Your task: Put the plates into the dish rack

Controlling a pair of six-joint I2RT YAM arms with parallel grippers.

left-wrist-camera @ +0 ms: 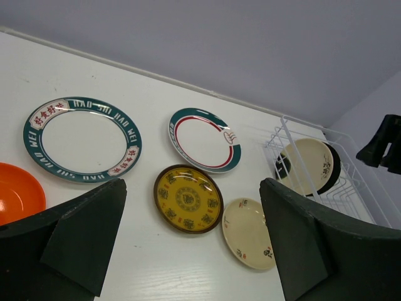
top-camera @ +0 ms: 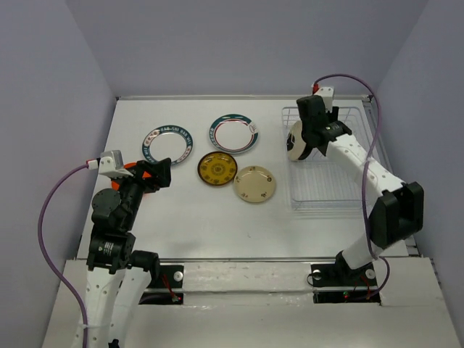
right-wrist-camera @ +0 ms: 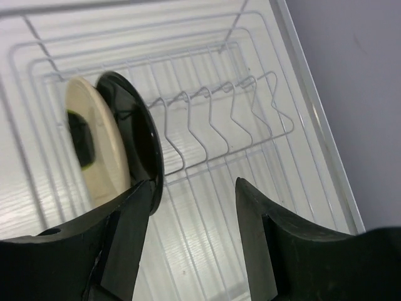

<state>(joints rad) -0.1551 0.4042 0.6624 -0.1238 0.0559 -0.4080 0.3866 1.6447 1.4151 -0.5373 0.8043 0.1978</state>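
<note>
The right gripper (right-wrist-camera: 194, 185) hangs over the dish rack (right-wrist-camera: 250, 100) with its jaws apart and nothing between them. Just beside its left finger, a black plate (right-wrist-camera: 135, 135) and a cream plate (right-wrist-camera: 94, 144) stand on edge in neighbouring slots. The left gripper (left-wrist-camera: 192, 207) is spread wide and empty above the orange plate (left-wrist-camera: 15, 191). Four more plates lie flat on the table: a lettered white plate (left-wrist-camera: 81, 139), a green-and-red-rimmed plate (left-wrist-camera: 203, 139), a mustard plate (left-wrist-camera: 188, 199) and a second cream plate (left-wrist-camera: 249, 233). They look stiff, smooth and probably slippery, though I cannot tell whether they are ceramic or melamine. The thin raised rim is the only place to pinch one. The wrist views show more of the black plate, since the arm partly hides it from above. The top and left wrist views show how far the rack is from the loose plates.
</note>
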